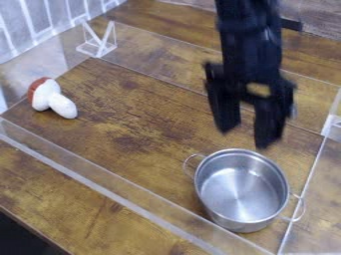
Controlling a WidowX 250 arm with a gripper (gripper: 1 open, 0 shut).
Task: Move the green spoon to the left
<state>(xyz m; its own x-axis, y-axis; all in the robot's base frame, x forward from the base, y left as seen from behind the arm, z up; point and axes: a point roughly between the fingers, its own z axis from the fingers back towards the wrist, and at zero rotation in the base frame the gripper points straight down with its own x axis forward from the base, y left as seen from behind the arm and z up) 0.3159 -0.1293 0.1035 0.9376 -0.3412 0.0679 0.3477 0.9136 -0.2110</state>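
No green spoon shows anywhere in the camera view; it is hidden or out of frame. My gripper [248,134] hangs from the black arm over the right half of the wooden table [134,129], blurred by motion. Its two fingers [224,112] stand apart, so it is open with nothing between them. It hovers just above and behind a silver pot.
A silver pot [242,189] with two small handles rests upright at the front right. A white and red toy [51,98] lies at the far left. Clear acrylic walls [301,204] ring the work area, and a clear stand [96,40] sits at the back left.
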